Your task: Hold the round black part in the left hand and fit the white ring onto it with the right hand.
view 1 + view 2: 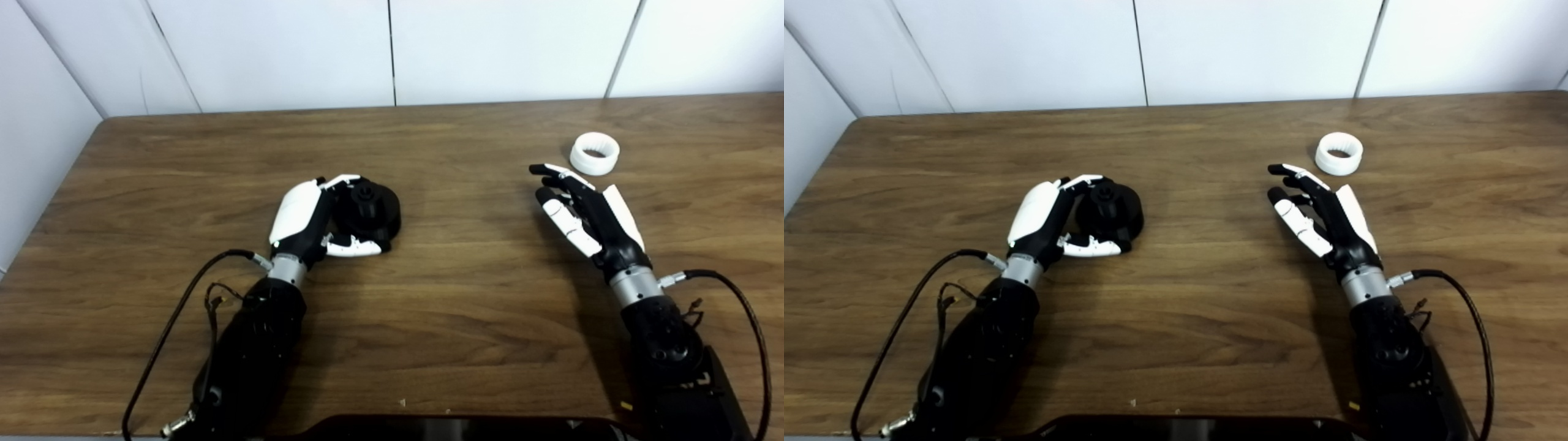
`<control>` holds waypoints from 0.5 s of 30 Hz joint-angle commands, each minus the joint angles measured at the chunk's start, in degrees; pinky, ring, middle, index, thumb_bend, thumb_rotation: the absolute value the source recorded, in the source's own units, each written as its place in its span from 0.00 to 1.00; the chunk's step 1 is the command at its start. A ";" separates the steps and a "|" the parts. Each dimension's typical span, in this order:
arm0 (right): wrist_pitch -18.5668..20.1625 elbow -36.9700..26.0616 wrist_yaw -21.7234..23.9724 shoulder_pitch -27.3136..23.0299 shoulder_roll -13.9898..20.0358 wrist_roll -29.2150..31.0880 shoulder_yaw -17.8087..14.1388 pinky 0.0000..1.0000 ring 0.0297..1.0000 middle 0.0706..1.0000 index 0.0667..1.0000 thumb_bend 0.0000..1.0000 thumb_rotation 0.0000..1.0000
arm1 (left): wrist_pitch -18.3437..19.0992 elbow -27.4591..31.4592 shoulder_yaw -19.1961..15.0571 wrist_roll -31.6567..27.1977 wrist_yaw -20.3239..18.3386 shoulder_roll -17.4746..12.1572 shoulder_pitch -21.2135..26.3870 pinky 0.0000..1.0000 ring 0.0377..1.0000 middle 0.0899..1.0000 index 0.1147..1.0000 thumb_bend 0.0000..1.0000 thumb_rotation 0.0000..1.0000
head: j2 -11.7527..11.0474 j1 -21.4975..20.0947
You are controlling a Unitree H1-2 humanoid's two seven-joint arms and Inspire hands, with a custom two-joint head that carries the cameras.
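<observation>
Early step of the fitting task: black part being secured, white ring not yet picked up.

Left robot hand (306,217) curled around the round black part (367,211), fingers arching over its far edge and thumb tucked along its near edge, the part apparently resting on the wooden counter (465,318) left of centre, with a small central boss pointing up. Grasp closed on the part; whether lifted clear of the counter, impossible to tell.

Right robot hand (582,211) hovering or resting at the right side, fingers spread and gently bent, palm turned inward, holding nothing. Fingertips near the white ring (594,153) but apart from it.

White ring lying flat on the counter, hole upward, beyond and slightly right of the right robot hand, well apart from the black part.

Likely next move: reaching forward with the right robot hand to close on the ring from its sides, then carrying it across to the black part. Alignment of ring hole over the central boss probably the delicate point; a firm, level hold on the left side needed.
</observation>
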State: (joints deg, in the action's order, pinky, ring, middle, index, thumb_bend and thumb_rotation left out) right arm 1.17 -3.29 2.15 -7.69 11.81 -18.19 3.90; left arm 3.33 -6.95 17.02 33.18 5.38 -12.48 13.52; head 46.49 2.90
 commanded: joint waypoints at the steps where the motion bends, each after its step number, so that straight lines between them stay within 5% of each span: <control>1: -1.79 -2.32 -0.78 -2.58 0.14 0.38 -0.64 0.79 0.86 0.87 0.80 0.59 0.92 | -0.92 2.41 0.80 0.34 -1.57 0.51 0.86 0.96 0.79 0.71 0.72 1.00 0.28 | 0.11 0.05; 15: -2.18 -2.23 -1.20 -2.78 0.10 0.11 -0.88 0.79 0.85 0.87 0.80 0.58 0.90 | -2.14 5.74 2.63 -0.31 -5.65 2.02 -1.31 0.98 0.80 0.71 0.71 1.00 0.30 | 0.00 -0.96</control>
State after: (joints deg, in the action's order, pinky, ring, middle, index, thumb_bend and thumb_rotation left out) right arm 1.17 -3.32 2.01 -7.90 11.81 -18.21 3.63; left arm 3.23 -2.90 18.98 33.36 0.86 -10.69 11.67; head 46.41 1.93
